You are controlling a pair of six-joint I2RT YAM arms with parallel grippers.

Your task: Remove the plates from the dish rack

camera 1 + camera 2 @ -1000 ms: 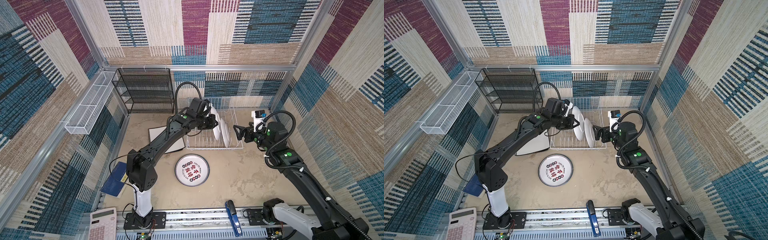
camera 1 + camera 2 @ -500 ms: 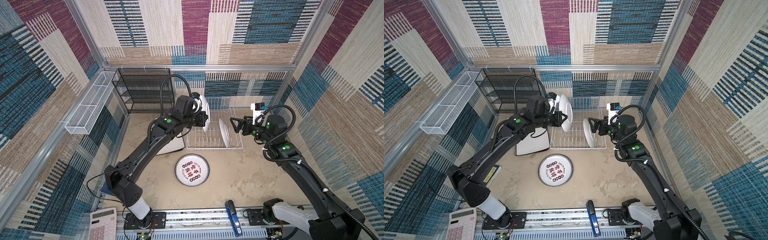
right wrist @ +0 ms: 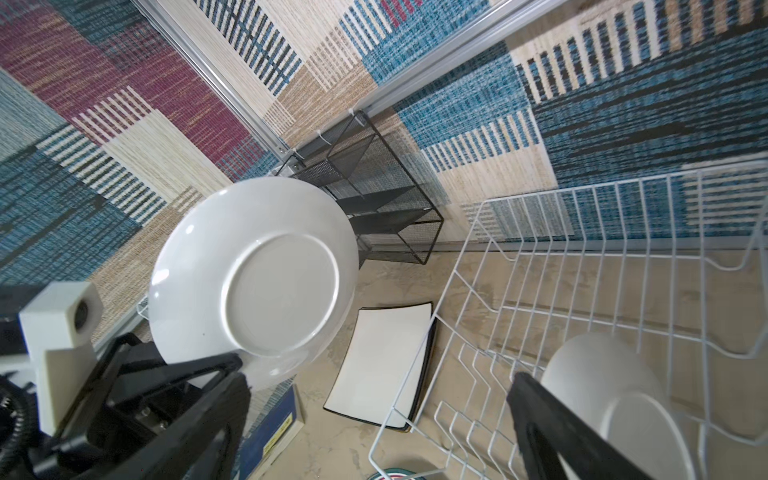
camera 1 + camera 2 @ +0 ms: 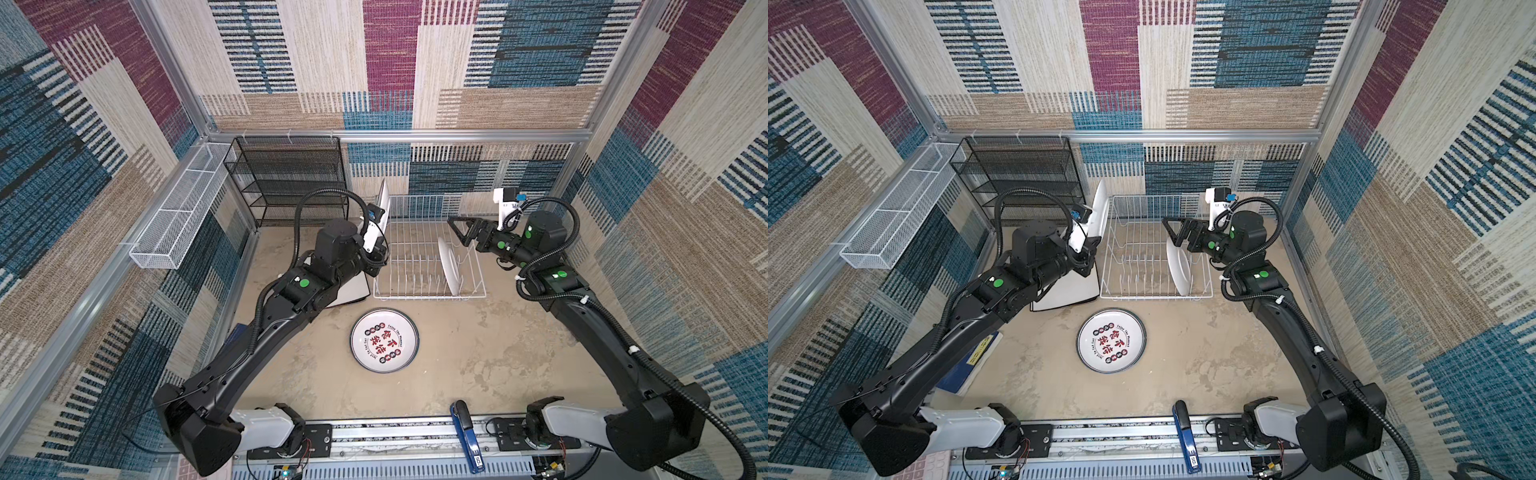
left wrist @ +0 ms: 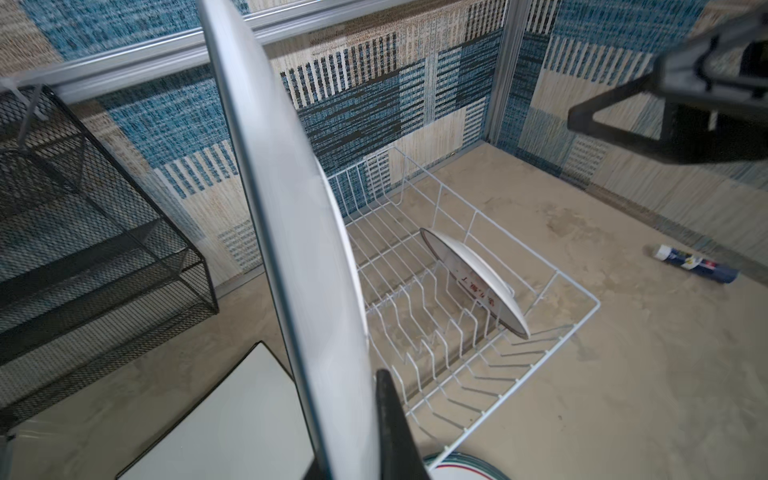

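The white wire dish rack (image 4: 428, 297) (image 4: 1154, 297) stands at the back middle, with one round white plate (image 4: 449, 266) (image 4: 1179, 266) (image 5: 478, 274) leaning in its right end. My left gripper (image 4: 376, 243) (image 5: 353, 415) is shut on another round white plate (image 4: 383, 203) (image 4: 1100, 208) (image 3: 253, 270), held upright in the air just left of the rack. My right gripper (image 4: 457, 232) (image 4: 1170, 232) (image 3: 378, 399) hangs open above the racked plate's top edge, apart from it. A printed round plate (image 4: 384, 340) (image 4: 1111, 340) lies flat in front of the rack. Square black-edged plates (image 4: 1071, 291) (image 3: 382, 361) lie stacked left of the rack.
A black mesh shelf (image 4: 291, 178) stands at the back left, with a long white mesh basket (image 4: 178, 216) on the left wall. A blue book (image 4: 971, 361) lies at the left, a blue stapler (image 4: 467, 440) at the front edge, and a small blue tube (image 5: 694, 266) right of the rack.
My left gripper has lifted its round plate out of the rack and carried it leftward. My right gripper has moved in over the plate left in the rack, still open.
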